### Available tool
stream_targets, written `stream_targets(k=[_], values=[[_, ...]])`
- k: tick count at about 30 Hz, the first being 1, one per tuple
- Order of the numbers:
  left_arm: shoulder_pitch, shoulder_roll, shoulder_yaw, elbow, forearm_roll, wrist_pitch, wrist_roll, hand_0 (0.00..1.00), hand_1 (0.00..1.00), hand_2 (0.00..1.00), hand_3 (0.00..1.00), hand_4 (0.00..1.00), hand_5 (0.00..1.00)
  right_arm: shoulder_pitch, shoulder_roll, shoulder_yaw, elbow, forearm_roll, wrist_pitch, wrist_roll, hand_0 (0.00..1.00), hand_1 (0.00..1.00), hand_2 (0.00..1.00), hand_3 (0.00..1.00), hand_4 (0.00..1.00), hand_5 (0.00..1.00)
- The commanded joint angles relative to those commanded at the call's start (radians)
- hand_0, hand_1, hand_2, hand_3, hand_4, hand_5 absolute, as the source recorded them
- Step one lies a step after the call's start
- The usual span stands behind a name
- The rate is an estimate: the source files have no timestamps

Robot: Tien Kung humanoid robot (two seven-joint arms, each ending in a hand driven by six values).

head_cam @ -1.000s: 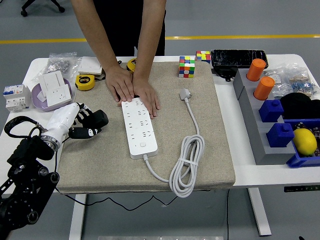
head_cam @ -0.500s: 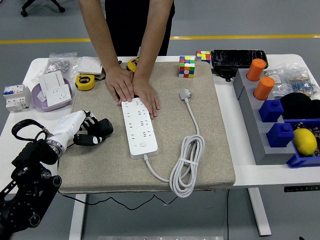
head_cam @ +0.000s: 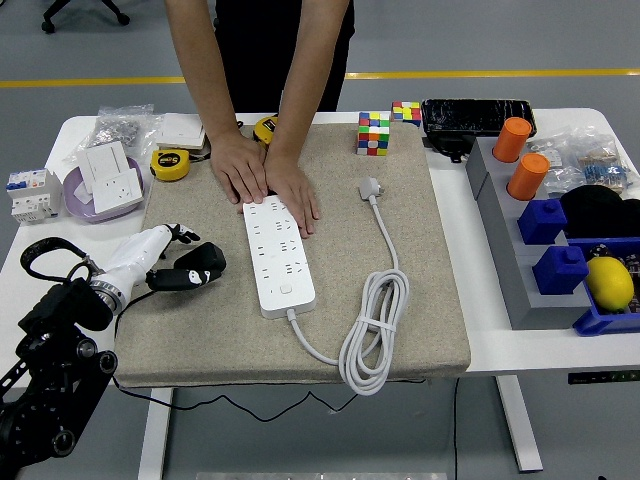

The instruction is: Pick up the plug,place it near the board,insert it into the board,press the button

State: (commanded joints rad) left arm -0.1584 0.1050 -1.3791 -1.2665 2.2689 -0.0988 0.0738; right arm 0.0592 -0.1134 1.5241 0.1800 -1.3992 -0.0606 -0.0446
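1. Beige felt mat (head_cam: 200,330) over the middle of the white bench (head_cam: 30,225), carrying the task's things.
2. White board (head_cam: 277,255) lying lengthwise on the mat, far end pinned flat under a person's two hands (head_cam: 265,180) reaching in from the far side.
3. Plug (head_cam: 371,187) resting on the mat to the right of the board, apart from it, unplugged; cable (head_cam: 375,330) trailing toward the near edge, gathered in a loop and curving back into the board's near end.
4. Button (head_cam: 286,289) showing near that same near end, untouched.
5. Left hand (head_cam: 175,265) hovering low over the mat's left part, left of the board and not touching it; fingers loosely bent, a black object between them.
6. Right hand out of view.
7. Elsewhere: colour cubes (head_cam: 374,132) at the mat's far edge, yellow tape measure (head_cam: 171,163) at far left, orange cylinders (head_cam: 518,155) and blue blocks (head_cam: 550,245) on a grey stand at right.
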Motion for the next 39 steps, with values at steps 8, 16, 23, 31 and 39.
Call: stream_targets(k=[8,16,23,31,39], values=[[0.027,-0.022,-0.05,-0.052,-0.15,0.028,-0.043,0.906,0.923,0.844,0.837,0.998,0.998,0.001,0.0,-0.002,0.0,0.003,-0.001,0.0,0.952,0.893,0.846,0.869,0.998,0.943],[0.068,-0.069,-0.071,-0.052,-0.488,0.142,-0.119,0.877,0.881,0.825,0.822,0.998,0.998,-0.002,0.005,0.0,0.0,0.004,-0.001,0.0,0.952,0.893,0.846,0.869,0.998,0.941],[0.098,-0.093,-0.081,-0.087,-0.781,0.155,-0.153,0.842,0.844,0.799,0.799,0.998,0.998,-0.002,0.007,-0.003,0.0,0.008,-0.001,0.001,0.952,0.892,0.846,0.869,0.998,0.938],[0.109,-0.1,-0.096,-0.108,-1.114,0.153,-0.154,0.816,0.825,0.782,0.781,0.998,0.998,0.001,0.008,-0.003,0.0,0.011,-0.001,0.001,0.953,0.891,0.845,0.868,0.998,0.937],[0.116,-0.105,-0.102,-0.117,-1.138,0.15,-0.148,0.771,0.778,0.747,0.765,0.998,0.998,0.0,0.011,0.003,0.0,0.002,0.0,0.0,0.953,0.891,0.845,0.868,0.998,0.936]])
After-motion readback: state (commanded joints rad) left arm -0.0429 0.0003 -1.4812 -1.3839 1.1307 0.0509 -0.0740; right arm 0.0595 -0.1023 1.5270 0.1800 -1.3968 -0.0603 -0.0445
